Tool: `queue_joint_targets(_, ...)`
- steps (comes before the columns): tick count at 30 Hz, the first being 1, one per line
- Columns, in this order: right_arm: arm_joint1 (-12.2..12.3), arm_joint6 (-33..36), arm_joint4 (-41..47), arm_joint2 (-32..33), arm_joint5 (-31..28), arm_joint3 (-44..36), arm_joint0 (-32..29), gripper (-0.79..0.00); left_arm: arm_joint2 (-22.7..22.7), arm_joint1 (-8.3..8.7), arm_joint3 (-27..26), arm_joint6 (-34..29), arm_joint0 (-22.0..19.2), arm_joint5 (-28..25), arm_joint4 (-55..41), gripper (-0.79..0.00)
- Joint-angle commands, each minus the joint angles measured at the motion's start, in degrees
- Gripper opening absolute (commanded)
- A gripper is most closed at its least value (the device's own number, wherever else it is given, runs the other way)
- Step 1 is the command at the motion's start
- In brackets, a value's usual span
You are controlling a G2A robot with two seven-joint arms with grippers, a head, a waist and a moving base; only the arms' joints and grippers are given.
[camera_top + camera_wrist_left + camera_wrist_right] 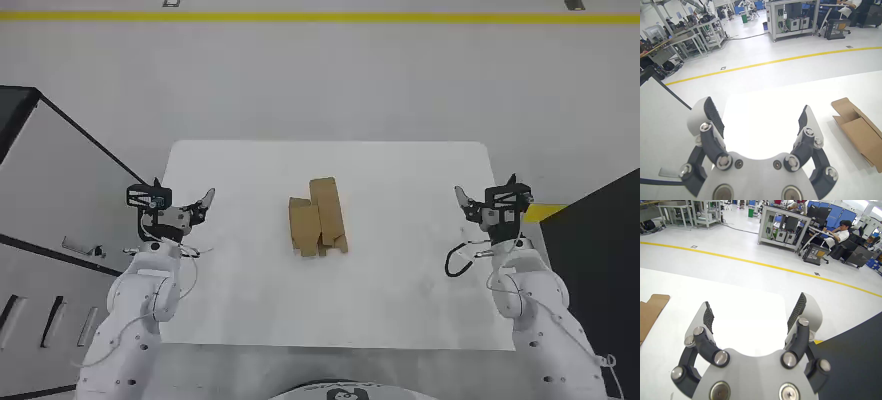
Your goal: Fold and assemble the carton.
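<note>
Left hand (757, 106), spread wide and empty, sits at the surface's (400, 300) left edge. Centre, well apart from both hands, the carton (318, 217): lying so flat it could skid or crease under a one-sided pinch, I reckon. Brown cardboard, collapsed, end flaps splayed. Right hand (754, 300), likewise spread, at the right edge.

1. The white table (400, 290) has rounded corners. The left tool (203, 203) hangs over one side edge and the right tool (465, 203) over the opposite one.
2. A brown, flattened carton (318, 217) lies directly on the table, roughly midway between the two tools and well apart from each.
</note>
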Motion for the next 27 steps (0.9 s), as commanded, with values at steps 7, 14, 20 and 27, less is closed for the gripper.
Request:
queue_joint_targets(7, 0.0, 0.0, 0.0, 0.0, 0.0, 0.0, 0.0, 0.000, 2.6, 0.00, -2.3, 4.2, 1.2, -2.7, 4.9, 0.000)
queue_joint_targets(14, 0.0, 0.0, 0.0, 0.0, 0.0, 0.0, 0.0, 0.000, 3.4, 0.76, -3.4, 8.1, 2.0, -9.8, 15.2, 0.000)
queue_joint_targets(20, 0.0, 0.0, 0.0, 0.0, 0.0, 0.0, 0.0, 0.000, 6.7, 1.70, -5.3, 11.6, 3.9, -15.8, 31.9, 0.000)
queue_joint_targets(27, 0.0, 0.0, 0.0, 0.0, 0.0, 0.0, 0.0, 0.000, 6.7, 1.70, -5.3, 11.6, 3.9, -15.8, 31.9, 0.000)
